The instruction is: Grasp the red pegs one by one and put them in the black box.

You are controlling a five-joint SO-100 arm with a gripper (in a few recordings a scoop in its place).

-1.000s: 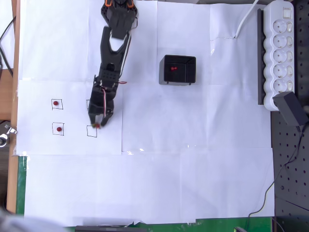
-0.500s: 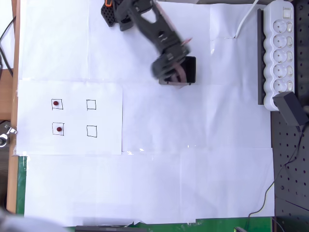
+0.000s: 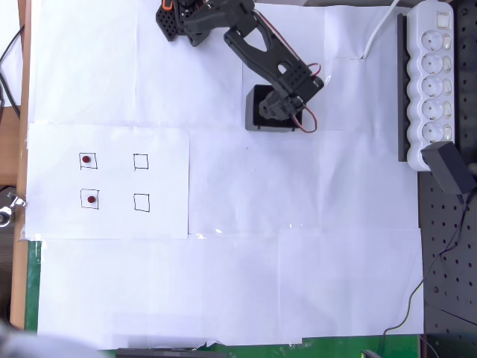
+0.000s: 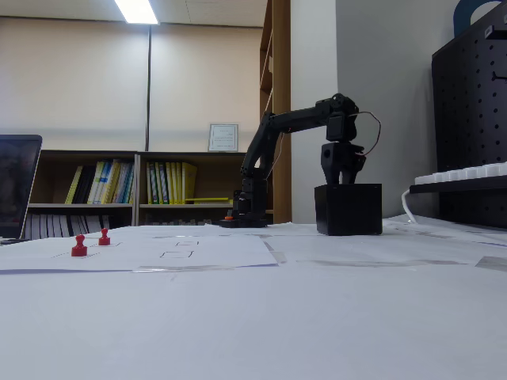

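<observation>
The black arm's gripper (image 4: 342, 180) hangs just above the small square black plastic box (image 4: 348, 210) on the paper-covered desk (image 3: 298, 246); whether it grips anything I cannot tell. Two dark-red round pegs (image 3: 87, 159) wait in drawn squares, likely next after a drop.

Red pegs (image 3: 88, 179); black box (image 4: 348, 210) — black arm (image 3: 261, 52); white paper (image 3: 246, 283).

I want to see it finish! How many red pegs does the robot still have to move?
Two red pegs still sit in drawn squares; two other squares are empty. The gripper hangs over the black box, likely dropping one. Whether it holds a peg can't be seen.
</observation>
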